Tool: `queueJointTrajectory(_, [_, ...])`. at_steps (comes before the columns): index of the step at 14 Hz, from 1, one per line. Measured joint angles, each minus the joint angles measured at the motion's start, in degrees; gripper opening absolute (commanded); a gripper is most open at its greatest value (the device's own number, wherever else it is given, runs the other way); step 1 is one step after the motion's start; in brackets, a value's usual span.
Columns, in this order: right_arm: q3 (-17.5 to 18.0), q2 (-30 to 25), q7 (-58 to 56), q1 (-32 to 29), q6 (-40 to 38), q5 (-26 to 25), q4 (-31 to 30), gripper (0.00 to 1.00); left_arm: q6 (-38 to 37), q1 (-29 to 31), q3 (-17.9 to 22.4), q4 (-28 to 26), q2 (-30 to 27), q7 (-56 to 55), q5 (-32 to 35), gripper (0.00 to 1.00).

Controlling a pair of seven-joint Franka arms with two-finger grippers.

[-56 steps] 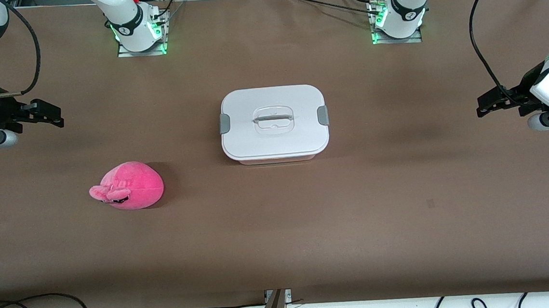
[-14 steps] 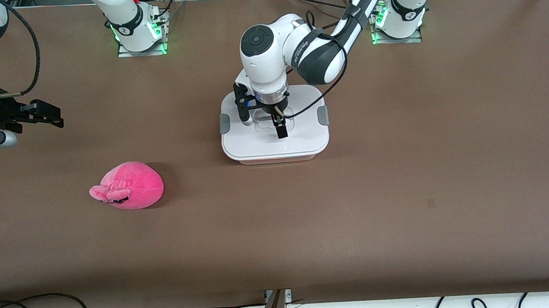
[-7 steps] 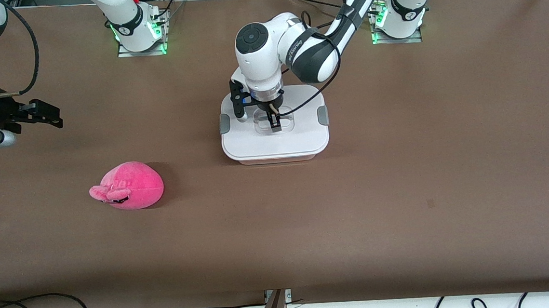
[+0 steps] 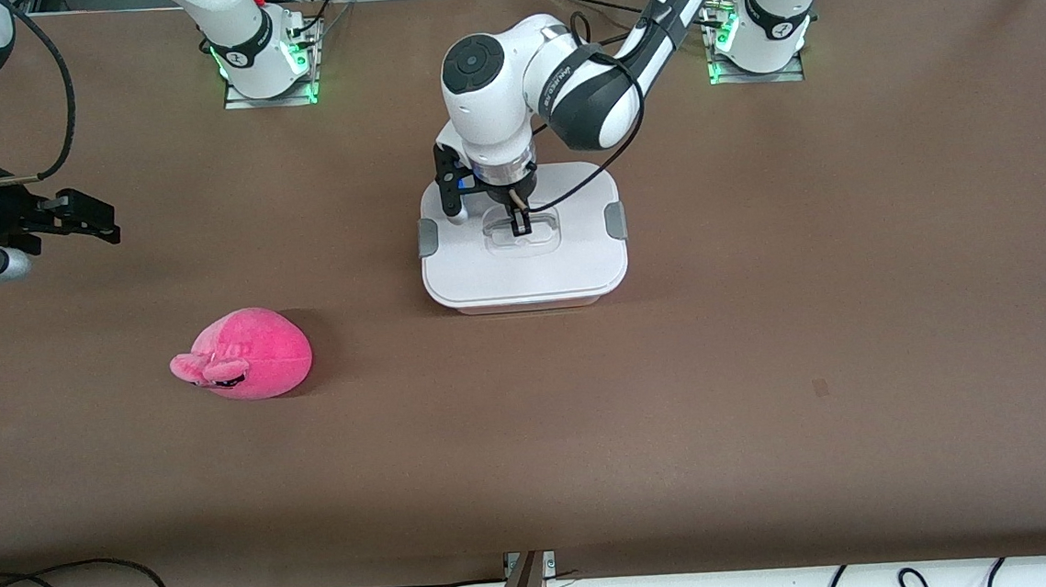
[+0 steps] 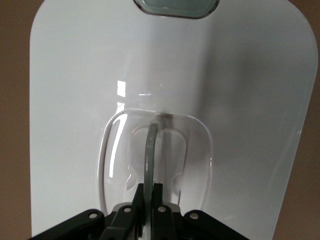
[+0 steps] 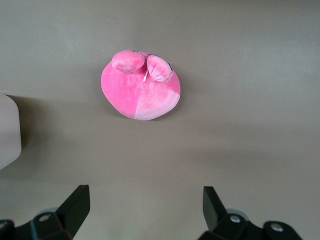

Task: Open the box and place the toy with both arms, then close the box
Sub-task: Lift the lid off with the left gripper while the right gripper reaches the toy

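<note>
Nearest my camera, toward the right arm's end of the table, the toy (image 4: 246,354) is a bright pink plush with floppy ears; I judge it light and squashy, best pinched across its body. Farther back at mid-table, the box (image 4: 522,238) looks stiff and slick under its white lid (image 5: 75,100). My left gripper (image 4: 518,225) is clamped on the handle (image 5: 150,150), the sensible hold, while the right gripper (image 6: 145,207) waits over bare table with fingers apart.

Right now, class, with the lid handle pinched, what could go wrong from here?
1. The left gripper is shut on the thin handle; the lid could slip or tilt when lifted.
2. If the grey clips hold, the whole box may rise.
3. The right gripper, open and waiting, hangs short of the toy.
</note>
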Motion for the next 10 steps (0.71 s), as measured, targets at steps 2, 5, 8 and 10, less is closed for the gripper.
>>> queueJointTrajectory(2, [0.16,0.0,0.03,0.19,0.05,0.03,0.01,1.0,-3.4,0.12,0.17,0.85,-1.53,-0.03,-0.01,0.0])
queueJointTrajectory(5, [0.18,0.32,0.02,0.48,0.75,1.21,0.04,1.0,-11.23,1.03,0.79,3.22,-4.86,-0.03,-0.01,0.0])
queueJointTrajectory(8, [0.24,2.36,-0.02,0.6,1.41,1.6,0.04,1.0,-15.98,5.2,0.92,4.06,-8.65,1.54,-0.42,0.0])
queueJointTrajectory(10, [0.26,5.35,-0.02,0.58,1.74,1.6,0.02,1.0,-18.67,10.28,1.0,4.21,-10.91,6.84,-1.52,0.0])
